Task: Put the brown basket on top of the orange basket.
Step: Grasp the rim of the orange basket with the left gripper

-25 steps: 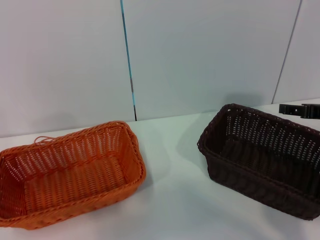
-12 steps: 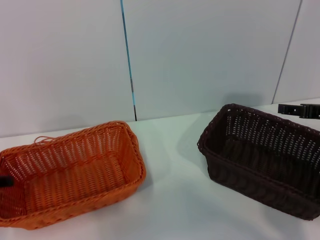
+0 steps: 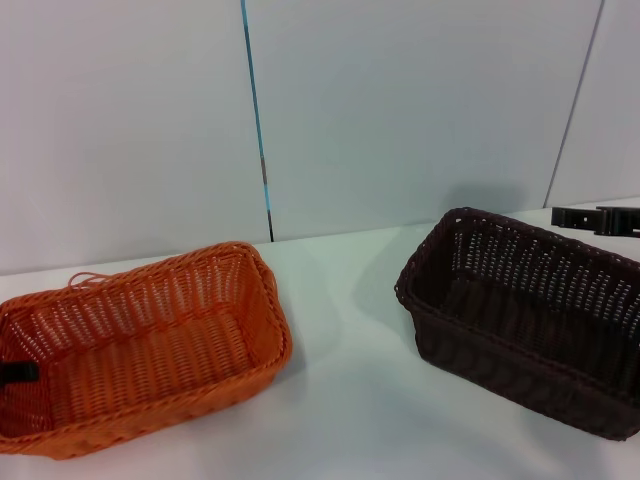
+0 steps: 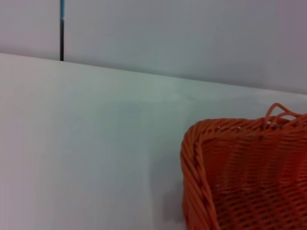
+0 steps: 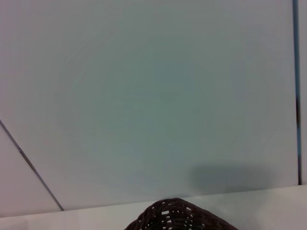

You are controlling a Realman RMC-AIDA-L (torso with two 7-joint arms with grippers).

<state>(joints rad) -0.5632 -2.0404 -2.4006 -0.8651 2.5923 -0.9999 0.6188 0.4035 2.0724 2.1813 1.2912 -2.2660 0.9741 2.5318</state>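
The orange basket [image 3: 150,345] stands on the white table at the left, open side up, with a loose strand [image 3: 88,278] at its far rim. Its corner also shows in the left wrist view [image 4: 244,177]. The brown basket [image 3: 525,310] stands apart from it at the right, open side up. Its rim shows in the right wrist view [image 5: 180,218]. Only the tip of my left gripper [image 3: 15,372] shows, at the orange basket's left end. My right gripper [image 3: 595,218] is a black shape just behind the brown basket's far right rim.
The white table [image 3: 340,400] runs between the two baskets. A grey panelled wall [image 3: 400,110] with a dark vertical seam [image 3: 258,130] stands close behind the table's far edge.
My left gripper's tip has come into view at the left edge and moved slightly right over the orange basket's end. My right gripper has shifted a little left. Neither basket has moved.
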